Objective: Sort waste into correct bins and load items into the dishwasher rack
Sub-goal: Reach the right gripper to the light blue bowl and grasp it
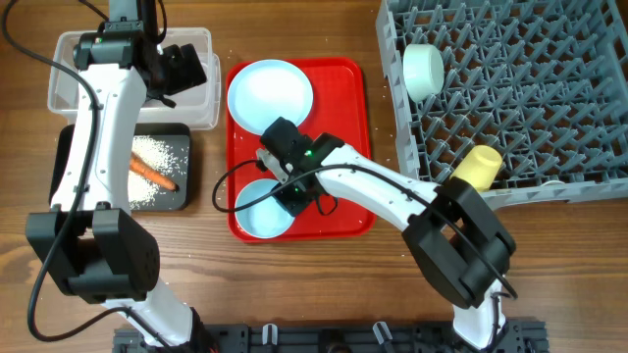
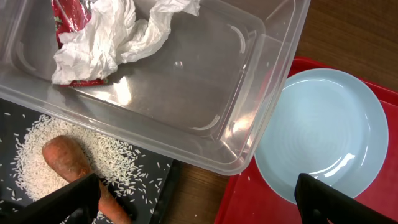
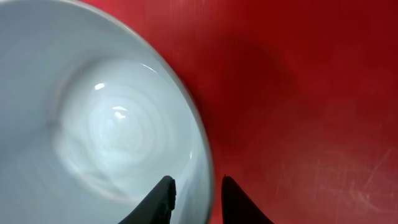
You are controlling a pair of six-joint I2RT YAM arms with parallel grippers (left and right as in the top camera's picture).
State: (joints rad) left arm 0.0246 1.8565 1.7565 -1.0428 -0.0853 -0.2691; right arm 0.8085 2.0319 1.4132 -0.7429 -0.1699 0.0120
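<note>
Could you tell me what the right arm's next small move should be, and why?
Probably close the right gripper fully on the rim of the light blue bowl on the red tray: its fingers straddle the rim, one inside, one outside, grip not clearly made.

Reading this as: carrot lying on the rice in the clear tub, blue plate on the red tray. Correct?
Not quite. The carrot lies on the rice in the black tray, not the clear tub, which holds only the tissue and wrapper. The left wrist view shows it. The blue plate is on the red tray, as you said.
</note>
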